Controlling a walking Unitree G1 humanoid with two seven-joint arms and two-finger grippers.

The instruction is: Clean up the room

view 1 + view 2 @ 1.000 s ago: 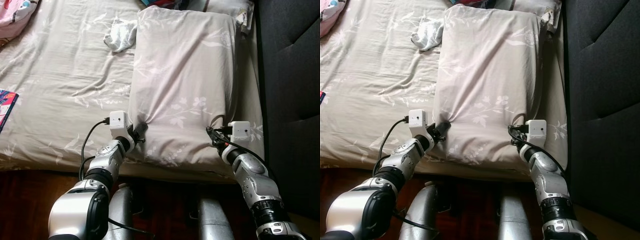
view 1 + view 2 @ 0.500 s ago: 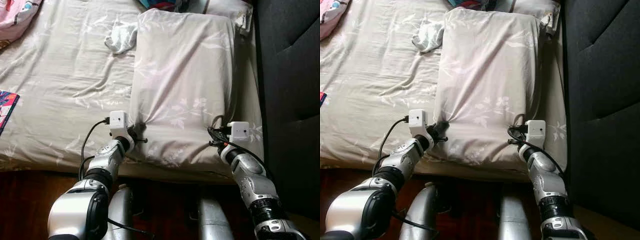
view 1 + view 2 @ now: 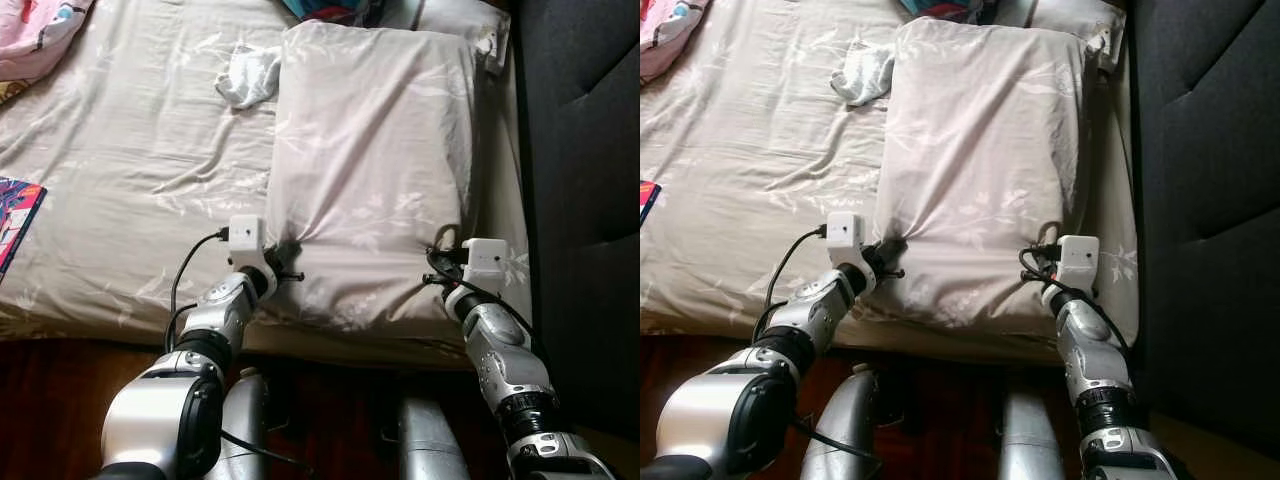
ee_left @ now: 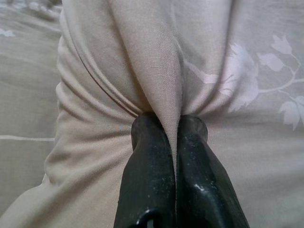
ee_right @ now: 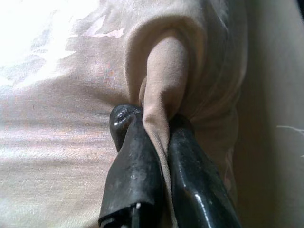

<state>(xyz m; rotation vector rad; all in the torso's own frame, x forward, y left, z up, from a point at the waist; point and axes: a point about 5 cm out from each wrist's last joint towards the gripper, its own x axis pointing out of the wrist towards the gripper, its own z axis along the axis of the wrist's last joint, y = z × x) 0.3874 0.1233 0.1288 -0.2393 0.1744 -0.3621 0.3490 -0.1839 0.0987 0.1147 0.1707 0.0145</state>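
A large beige pillow (image 3: 375, 150) with a pale flower print lies on the right side of the bed, its long side running away from me. My left gripper (image 3: 283, 251) is shut on a pinched fold of the pillow's near left edge; the wrist view shows the cloth squeezed between the fingers (image 4: 152, 166). At the near right edge, my right gripper (image 3: 437, 256) is shut on another fold of the pillowcase (image 5: 161, 102). The near end of the pillow is bunched at both grips.
The bed sheet (image 3: 130, 170) is beige and wrinkled. A crumpled white cloth (image 3: 247, 75) lies beside the pillow's far left corner. A second pillow (image 3: 462, 18) sits at the head, a dark padded headboard (image 3: 580, 150) on the right. A colourful book (image 3: 12, 212) is at the left edge.
The pillow has hardly moved, with both grippers still pinching its near edge. The camera has shifted slightly.
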